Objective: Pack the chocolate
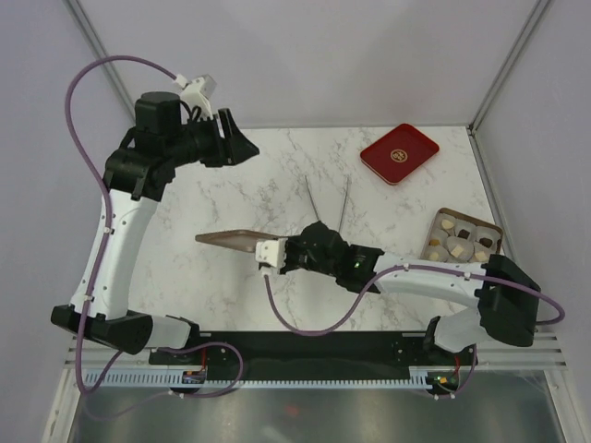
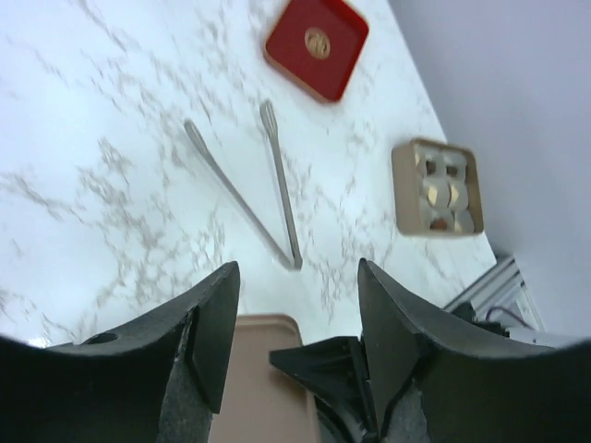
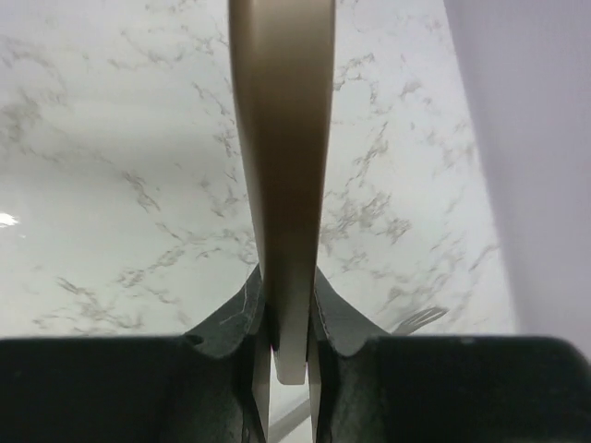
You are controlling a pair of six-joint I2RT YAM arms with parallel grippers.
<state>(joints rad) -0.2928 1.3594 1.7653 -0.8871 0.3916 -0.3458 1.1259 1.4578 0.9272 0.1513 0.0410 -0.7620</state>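
The right jaws grip a tan lid (image 3: 282, 138) by one edge over the middle of the bench (image 1: 185, 212). The left jaws stand open, raised at far left. The chocolate (image 2: 441, 192) sits in the tan box (image 2: 402, 189) at right.

Lab test booth: plain white walls (image 1: 305, 55), marble-look table (image 1: 231, 196).

glossy marbled table (image 2: 92, 138), metal tongs (image 2: 283, 185)
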